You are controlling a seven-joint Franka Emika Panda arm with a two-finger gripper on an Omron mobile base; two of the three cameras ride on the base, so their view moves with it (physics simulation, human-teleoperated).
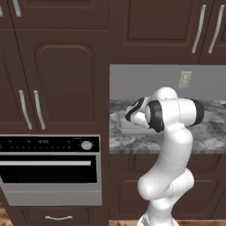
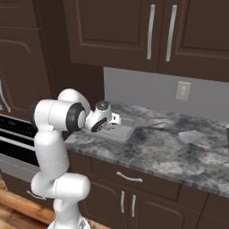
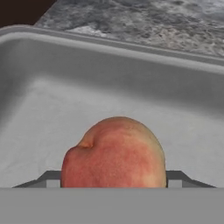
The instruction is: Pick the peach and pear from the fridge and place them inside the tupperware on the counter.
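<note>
We see the peach [image 3: 114, 153] sitting between the gripper [image 3: 113, 177] fingers, their dark tips [image 3: 50, 178] showing on either side of the fruit, directly over the grey floor of the tupperware [image 3: 52, 105]. The gripper is partly spread and pinching the peach at both flanks. We cannot tell whether the fruit touches the container bottom. The tupperware [image 2: 123, 129] rests on the marbled worktop [image 2: 179, 143], near its left end beside the tall dark cabinet [image 1: 57, 79]. An oven [image 1: 48, 167] sits below left; a wall outlet [image 2: 182, 91] is behind.
</note>
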